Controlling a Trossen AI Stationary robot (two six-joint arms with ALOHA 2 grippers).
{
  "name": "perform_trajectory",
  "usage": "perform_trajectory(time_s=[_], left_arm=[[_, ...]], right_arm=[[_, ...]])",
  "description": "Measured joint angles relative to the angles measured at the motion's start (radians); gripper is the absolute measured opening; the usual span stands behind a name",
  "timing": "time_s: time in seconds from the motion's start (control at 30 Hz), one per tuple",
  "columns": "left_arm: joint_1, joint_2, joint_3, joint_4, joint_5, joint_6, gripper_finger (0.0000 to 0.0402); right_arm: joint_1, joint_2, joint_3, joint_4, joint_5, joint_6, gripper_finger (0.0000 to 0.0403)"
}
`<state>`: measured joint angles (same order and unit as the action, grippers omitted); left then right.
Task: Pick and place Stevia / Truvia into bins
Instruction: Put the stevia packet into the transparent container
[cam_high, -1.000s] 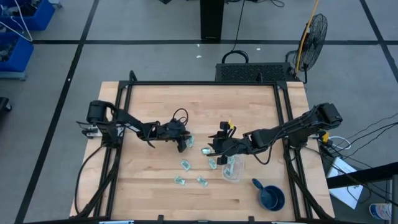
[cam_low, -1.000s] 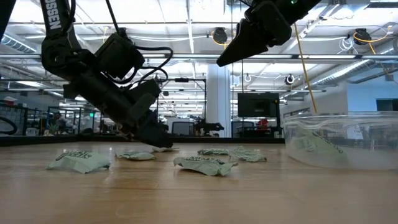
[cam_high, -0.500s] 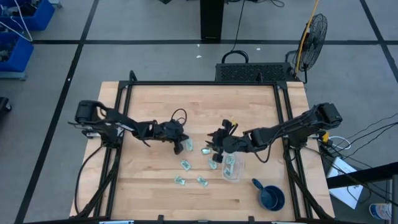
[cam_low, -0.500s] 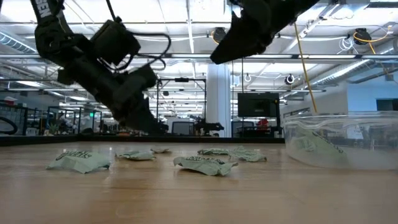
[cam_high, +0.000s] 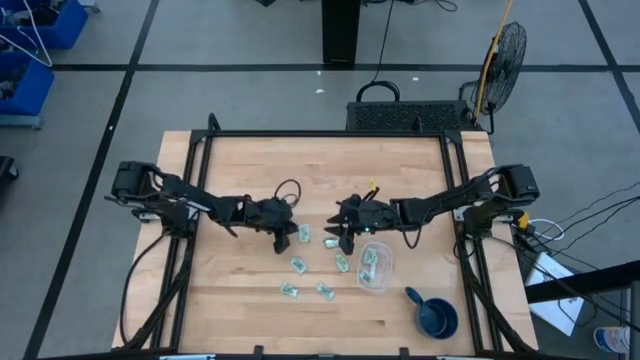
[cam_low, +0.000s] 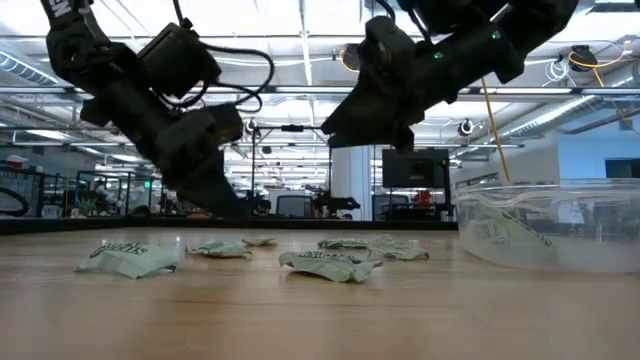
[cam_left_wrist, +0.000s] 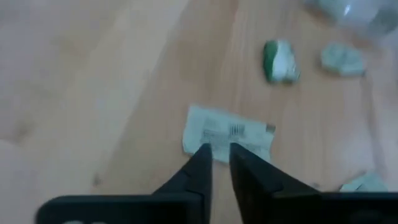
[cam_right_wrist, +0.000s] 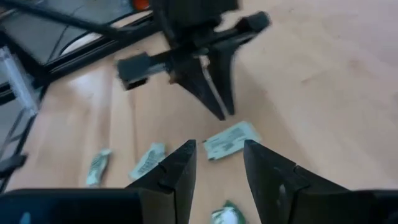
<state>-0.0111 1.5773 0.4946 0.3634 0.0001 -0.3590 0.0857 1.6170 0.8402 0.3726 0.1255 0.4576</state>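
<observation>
The packets lie scattered on the table (cam_high: 240, 160) mid-board: one white packet (cam_high: 304, 233) sits between my two grippers, and I see it flat with its barcode up just past my left fingers (cam_left_wrist: 229, 132) and beyond my right ones too (cam_right_wrist: 231, 140). More packets (cam_high: 298, 264) lie nearer the front edge, a pair (cam_high: 289, 290) and (cam_high: 325, 290) closest to it, and another (cam_high: 343, 263) just beside the bin (cam_high: 373, 268). The bin is clear plastic, standing to the right of the scatter, with at least one packet inside against its wall (cam_low: 510, 235). From table height the loose ones show as crumpled little pillows in a row (cam_low: 128, 259), (cam_low: 328, 263). My left gripper (cam_high: 283, 237) hangs low just left of the middle packet, fingers nearly together with only a thin slit between them, holding nothing. My right gripper (cam_high: 345, 232) is just right of the same packet, above the table, fingers parted in a moderate gap and empty (cam_right_wrist: 217, 165). Through my right wrist camera I can see the left gripper pointing down at the packet's far side. A blue cup (cam_high: 436, 314) stands near the front right corner, well apart from the packets.
</observation>
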Motion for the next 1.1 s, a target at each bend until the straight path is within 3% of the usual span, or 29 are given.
perform_trajectory(time_s=[0.27,0.47,0.8,1.1], left_arm=[[-0.005,0.084,0.001,0.068,-0.108,-0.021,0.0157],[0.003,0.086,0.001,0.086,-0.099,-0.02,0.017],[0.002,0.167,0.003,0.13,-0.115,-0.02,0.0121],[0.003,0.144,0.002,0.11,-0.109,-0.023,0.0008]], right_arm=[[-0.014,0.024,0.001,0.047,0.0,-0.029,0.013],[-0.032,0.024,0.002,0.065,-0.001,-0.036,0.013],[-0.052,0.024,0.002,0.065,-0.004,-0.054,0.013],[-0.052,0.024,0.002,0.065,-0.052,-0.054,0.013]])
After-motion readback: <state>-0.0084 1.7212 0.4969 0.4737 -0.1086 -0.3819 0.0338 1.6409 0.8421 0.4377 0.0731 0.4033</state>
